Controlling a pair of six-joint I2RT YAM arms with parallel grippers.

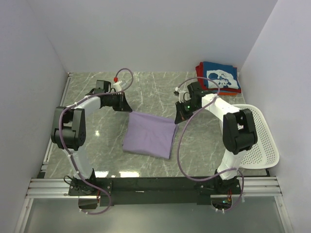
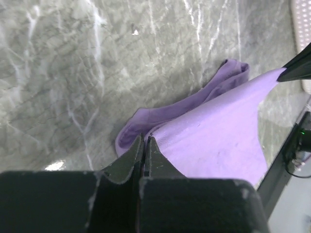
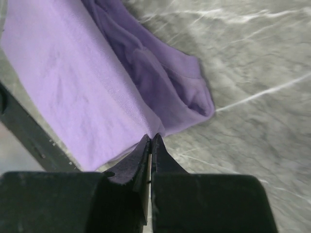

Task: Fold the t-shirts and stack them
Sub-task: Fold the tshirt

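Two pinches on show: left fingers [image 2: 129,160] pressed together on the lavender t-shirt [image 1: 149,135] at its 11 o'clock corner; right fingers [image 3: 133,162] clamped on its 1 o'clock corner; the edge hangs taut between them, the rest lies mid-way across the table [image 1: 97,136]; a folded stack [image 1: 219,77], navy tee on top, sits at 1 o'clock; basket [image 1: 260,141] at 4 o'clock. Danger, I'd say: one thin grip slips, or the arms travel unevenly, and the fold skews. No readable writing; just a white print on the navy.

basket [image 1: 266,141]: white, perforated, well right of right tool [image 1: 178,118], nearer the bases | tabletop [image 1: 155,90]: grey veined marble, beneath tool | wall [image 1: 146,34]: plain white, beyond tool
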